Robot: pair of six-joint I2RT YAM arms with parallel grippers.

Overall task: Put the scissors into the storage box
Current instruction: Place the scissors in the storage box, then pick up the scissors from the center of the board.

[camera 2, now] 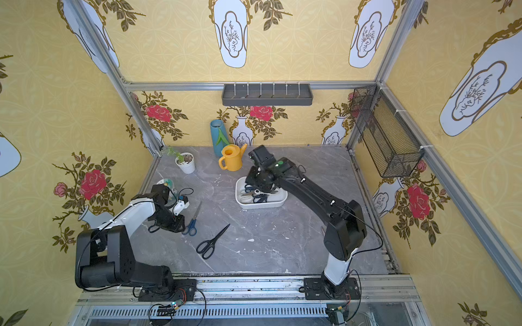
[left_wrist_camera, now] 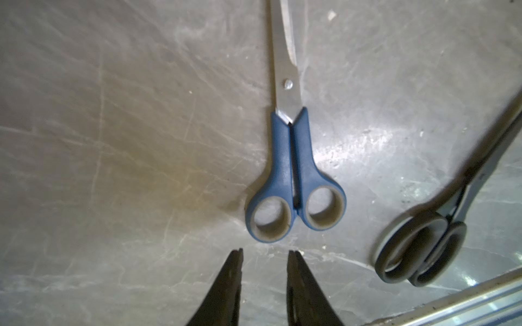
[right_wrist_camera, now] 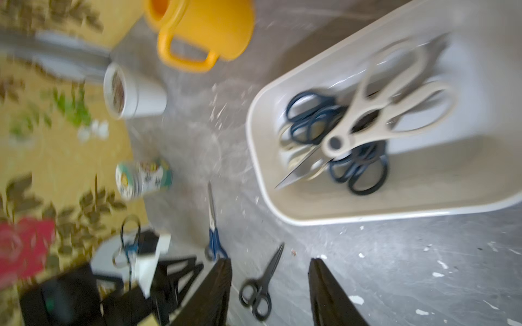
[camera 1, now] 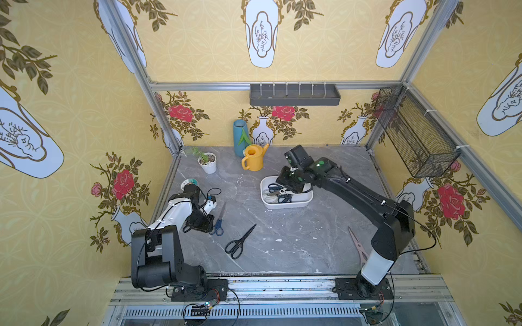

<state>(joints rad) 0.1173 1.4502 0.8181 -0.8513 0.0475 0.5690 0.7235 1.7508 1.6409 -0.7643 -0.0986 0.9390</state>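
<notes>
A blue-handled pair of scissors (left_wrist_camera: 293, 175) lies shut on the grey table, its finger rings just ahead of my left gripper (left_wrist_camera: 265, 251). That gripper is open by a narrow gap and holds nothing. An all-black pair (camera 1: 240, 241) lies beside it toward the table's middle. A pinkish-beige pair (camera 1: 358, 245) lies by the right arm. The white storage box (camera 1: 285, 206) holds cream-handled shears (right_wrist_camera: 389, 104) on top of several blue-handled pairs (right_wrist_camera: 310, 118). My right gripper (right_wrist_camera: 270, 259) hovers over the box, open and empty.
A yellow watering can (camera 1: 254, 158), a white plant pot (camera 1: 208, 163) and a blue vase (camera 1: 240, 135) stand at the back. A small patterned tin (camera 1: 188, 183) sits by the left arm. A grey tray (camera 1: 293, 94) and a black mesh basket (camera 1: 415, 132) hang on the walls.
</notes>
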